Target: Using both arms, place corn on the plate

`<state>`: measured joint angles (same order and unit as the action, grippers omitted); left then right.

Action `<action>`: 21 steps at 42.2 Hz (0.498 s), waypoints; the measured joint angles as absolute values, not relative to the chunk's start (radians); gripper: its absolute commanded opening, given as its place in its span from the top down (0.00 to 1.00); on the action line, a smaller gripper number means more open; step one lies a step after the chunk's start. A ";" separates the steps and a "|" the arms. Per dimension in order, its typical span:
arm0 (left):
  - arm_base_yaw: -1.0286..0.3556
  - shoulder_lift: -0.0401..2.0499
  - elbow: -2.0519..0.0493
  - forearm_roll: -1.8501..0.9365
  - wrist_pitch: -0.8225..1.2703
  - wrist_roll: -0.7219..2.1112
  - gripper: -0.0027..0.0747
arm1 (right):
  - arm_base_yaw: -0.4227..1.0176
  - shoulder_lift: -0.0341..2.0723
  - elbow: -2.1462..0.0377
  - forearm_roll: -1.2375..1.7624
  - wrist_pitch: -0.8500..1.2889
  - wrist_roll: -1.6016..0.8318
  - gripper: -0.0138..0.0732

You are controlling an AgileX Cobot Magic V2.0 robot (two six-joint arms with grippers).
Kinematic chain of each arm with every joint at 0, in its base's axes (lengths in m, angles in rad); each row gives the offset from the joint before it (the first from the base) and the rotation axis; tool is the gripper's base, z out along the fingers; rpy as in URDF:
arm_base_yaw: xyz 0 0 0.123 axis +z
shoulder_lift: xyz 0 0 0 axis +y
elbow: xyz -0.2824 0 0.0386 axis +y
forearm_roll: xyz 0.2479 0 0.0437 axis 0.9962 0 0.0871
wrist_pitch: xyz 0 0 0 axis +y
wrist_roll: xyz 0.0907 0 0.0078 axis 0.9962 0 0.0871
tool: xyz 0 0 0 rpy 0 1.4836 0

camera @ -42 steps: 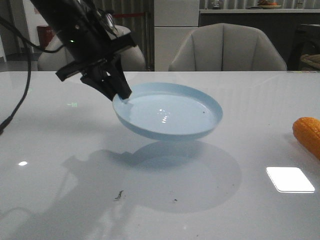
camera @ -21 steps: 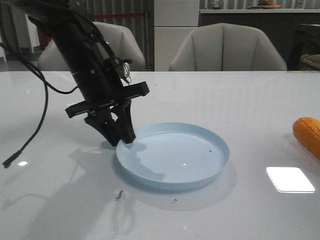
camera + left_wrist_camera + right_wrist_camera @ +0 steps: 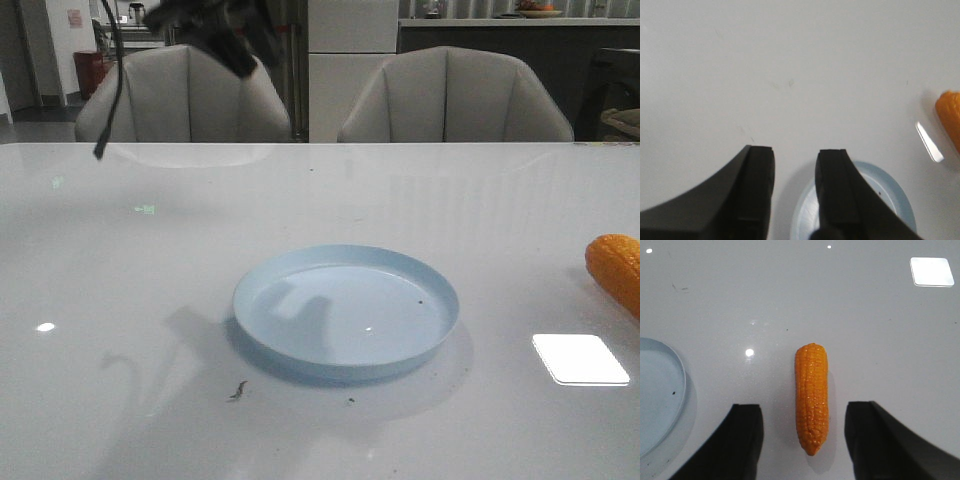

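The pale blue plate (image 3: 346,310) lies flat on the white table, at its middle. It also shows in the left wrist view (image 3: 892,192) and in the right wrist view (image 3: 657,395). The orange corn (image 3: 615,268) lies on the table at the right edge; it shows in the right wrist view (image 3: 812,396) and the left wrist view (image 3: 950,117). My left gripper (image 3: 235,40) is high at the top left, blurred, open and empty (image 3: 795,155). My right gripper (image 3: 802,412) is open above the corn, its fingers either side of the tapered end, apart from it.
Two grey chairs (image 3: 455,95) stand behind the table's far edge. A bright light patch (image 3: 580,358) reflects on the table right of the plate. Small dark specks (image 3: 238,390) lie in front of the plate. A black cable (image 3: 110,80) hangs at the top left.
My left gripper lowered the plate to the table, let go of its rim, and rose high to the top left. The plate now lies flat. The corn has not moved.
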<state>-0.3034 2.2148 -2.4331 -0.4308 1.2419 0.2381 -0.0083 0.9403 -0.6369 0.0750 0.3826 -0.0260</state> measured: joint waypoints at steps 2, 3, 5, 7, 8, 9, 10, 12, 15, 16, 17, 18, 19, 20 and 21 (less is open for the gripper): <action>-0.285 2.201 -2.494 -0.424 1.246 0.265 0.57 | -0.008 0.940 -0.637 0.075 0.383 -0.026 0.29; -0.277 2.195 -2.517 -0.422 1.247 0.270 0.57 | -0.008 0.940 -0.637 0.075 0.383 -0.026 0.29; -0.261 2.178 -2.562 -0.414 1.252 0.284 0.57 | -0.008 0.940 -0.637 0.075 0.383 -0.026 0.29; -0.245 2.159 -2.598 -0.400 1.253 0.290 0.57 | -0.008 0.940 -0.637 0.077 0.383 -0.026 0.29; -0.242 2.152 -2.606 -0.392 1.251 0.292 0.57 | -0.008 0.940 -0.637 0.079 0.383 -0.026 0.29; -0.236 2.145 -2.614 -0.382 1.251 0.293 0.57 | -0.008 0.940 -0.637 0.079 0.383 -0.026 0.29; -0.231 2.137 -2.618 -0.373 1.249 0.294 0.57 | -0.008 0.940 -0.637 0.083 0.383 -0.026 0.29; -0.226 2.128 -2.620 -0.346 1.245 0.297 0.57 | -0.008 0.940 -0.637 0.086 0.383 -0.026 0.29; -0.226 2.126 -2.624 -0.306 1.245 0.299 0.57 | -0.008 0.940 -0.637 0.092 0.388 -0.026 0.29; -0.226 2.126 -2.624 -0.295 1.245 0.301 0.57 | -0.008 0.940 -0.637 0.094 0.394 -0.026 0.29; -0.226 2.126 -2.624 -0.286 1.247 0.303 0.57 | -0.008 0.940 -0.637 0.094 0.400 -0.026 0.29; -0.226 2.126 -2.624 -0.277 1.249 0.311 0.57 | -0.008 0.940 -0.637 0.094 0.404 -0.026 0.29; -0.224 2.126 -2.624 -0.267 1.249 0.315 0.57 | -0.008 0.940 -0.637 0.096 0.410 -0.026 0.29; -0.222 2.126 -2.624 -0.258 1.249 0.320 0.57 | -0.008 0.940 -0.637 0.096 0.417 -0.026 0.29; -0.222 2.126 -2.624 -0.249 1.249 0.324 0.57 | -0.008 0.940 -0.637 0.096 0.420 -0.026 0.29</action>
<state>-0.2218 2.1259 -2.6244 -0.2492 1.2487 0.3238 -0.0083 0.9403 -0.6369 0.0963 0.4203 -0.0260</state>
